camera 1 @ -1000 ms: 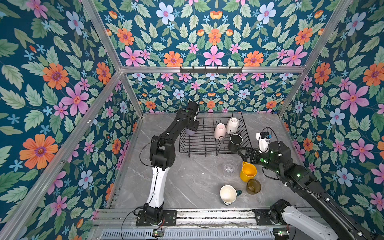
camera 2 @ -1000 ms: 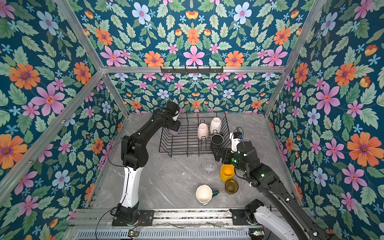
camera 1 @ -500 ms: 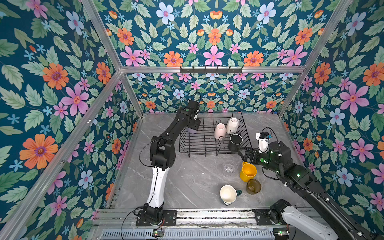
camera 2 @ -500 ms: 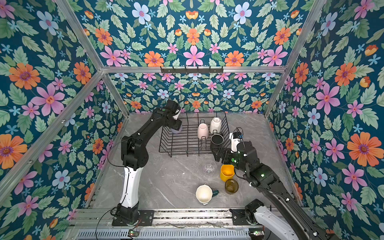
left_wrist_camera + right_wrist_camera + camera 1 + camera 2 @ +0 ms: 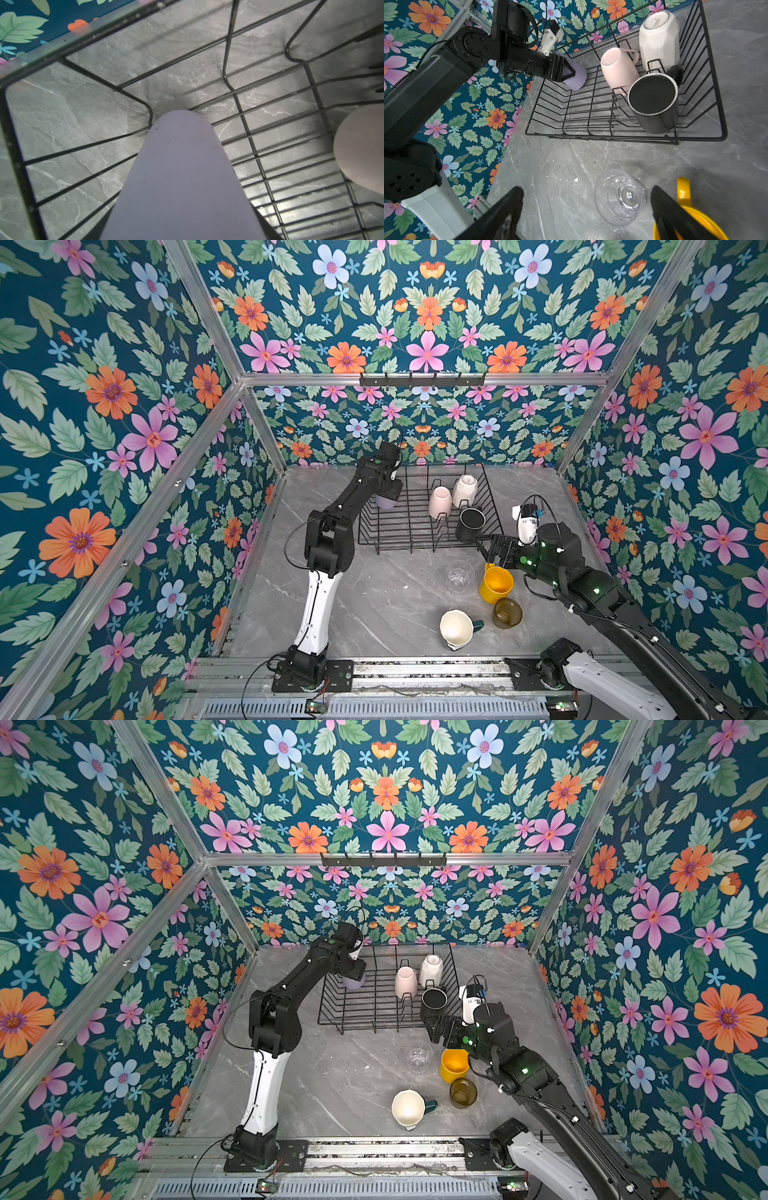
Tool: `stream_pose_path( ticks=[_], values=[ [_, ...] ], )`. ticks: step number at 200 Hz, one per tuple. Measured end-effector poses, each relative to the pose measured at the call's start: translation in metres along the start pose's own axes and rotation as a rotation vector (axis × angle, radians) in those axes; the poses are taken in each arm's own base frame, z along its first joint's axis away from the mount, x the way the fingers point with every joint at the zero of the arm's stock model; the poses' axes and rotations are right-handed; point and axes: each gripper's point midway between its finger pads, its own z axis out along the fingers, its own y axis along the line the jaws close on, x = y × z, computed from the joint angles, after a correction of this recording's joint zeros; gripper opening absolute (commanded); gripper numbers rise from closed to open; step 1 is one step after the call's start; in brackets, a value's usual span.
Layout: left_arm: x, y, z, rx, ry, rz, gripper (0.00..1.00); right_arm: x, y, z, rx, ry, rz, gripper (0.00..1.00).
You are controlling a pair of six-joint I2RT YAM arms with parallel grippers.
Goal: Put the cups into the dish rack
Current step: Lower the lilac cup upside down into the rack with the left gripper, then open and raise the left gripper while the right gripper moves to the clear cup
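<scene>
Robot lab cell: floral walls point(image 5: 104, 406), aluminium frame point(image 5: 291, 379), marble tabletop point(image 5: 374, 605).

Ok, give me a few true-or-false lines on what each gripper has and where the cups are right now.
1. The left gripper holds the lilac tumbler over the dish rack. True.
2. The right gripper is shut on the yellow mug. False: it is open and empty, above the clear glass, with the yellow mug beside it.
3. The pale pink mug, white mug and black mug sit in the rack. True.
4. The amber glass is in the rack. False: it stands on the table next to the yellow mug.
</scene>
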Motion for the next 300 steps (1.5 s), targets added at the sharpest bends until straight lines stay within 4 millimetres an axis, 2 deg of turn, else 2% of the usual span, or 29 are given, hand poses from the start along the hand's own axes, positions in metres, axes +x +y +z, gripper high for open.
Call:
stream_pose_path(
  ticks=[21, 58, 114, 145, 174, 212, 252, 271, 300],
  values=[
    [0.003, 0.002, 0.001, -0.011, 0.005, -0.001, 0.9, 0.0, 0.0, 0.001, 0.002, 0.003, 0.0, 0.95],
    [0.008, 0.004, -0.006, -0.015, 0.006, 0.001, 0.99, 0.001, -0.001, 0.002, 0.005, 0.007, 0.001, 0.95],
    [-0.01, 0.008, -0.039, -0.012, -0.085, -0.013, 1.0, -0.008, 0.001, -0.008, 0.026, -0.015, -0.025, 0.92],
    [-0.023, 0.011, -0.081, 0.003, -0.187, -0.035, 1.0, -0.006, -0.01, -0.008, 0.105, 0.021, -0.042, 0.87],
    [-0.03, 0.02, -0.129, -0.004, -0.314, -0.08, 1.0, 0.007, -0.02, -0.004, 0.157, 0.104, -0.056, 0.79],
    [-0.016, 0.03, -0.196, 0.011, -0.519, -0.159, 1.0, 0.034, -0.028, 0.004, 0.187, 0.239, -0.068, 0.63],
    [-0.001, 0.036, -0.257, 0.062, -0.751, -0.203, 1.0, 0.057, -0.032, 0.012, 0.201, 0.338, -0.09, 0.5],
    [0.007, 0.039, -0.274, 0.09, -0.822, -0.229, 1.0, 0.065, -0.037, 0.017, 0.215, 0.368, -0.097, 0.48],
    [0.023, 0.043, -0.283, 0.14, -0.878, -0.254, 1.0, 0.077, -0.044, 0.024, 0.236, 0.412, -0.1, 0.45]
  ],
)
